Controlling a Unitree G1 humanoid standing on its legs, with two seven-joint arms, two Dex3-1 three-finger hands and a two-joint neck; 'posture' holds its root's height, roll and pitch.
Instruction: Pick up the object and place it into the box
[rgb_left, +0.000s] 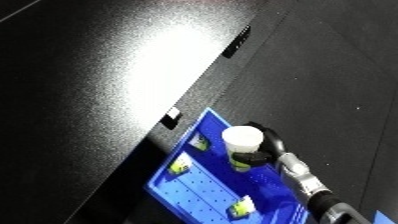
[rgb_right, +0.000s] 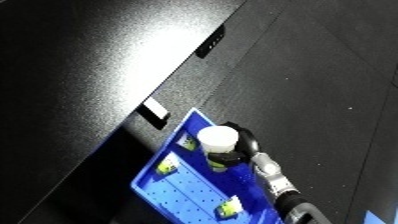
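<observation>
A blue bin (rgb_left: 182, 192) with a perforated floor stands at the lower middle, beside the edge of a black table (rgb_left: 98, 85). My right hand (rgb_left: 263, 148) reaches in from the lower right and is shut on a white cup-like object (rgb_left: 242, 141) with a green band near its base. The hand holds it upright over the bin's far part. Inside the bin lie a few small yellow-green and white items (rgb_left: 182, 165). My left hand shows in neither view.
The black table fills the left half, with a bright glare patch across it. A small white tag (rgb_left: 171, 116) sits at the table's edge near the bin. A dark floor (rgb_left: 329, 75) lies to the right.
</observation>
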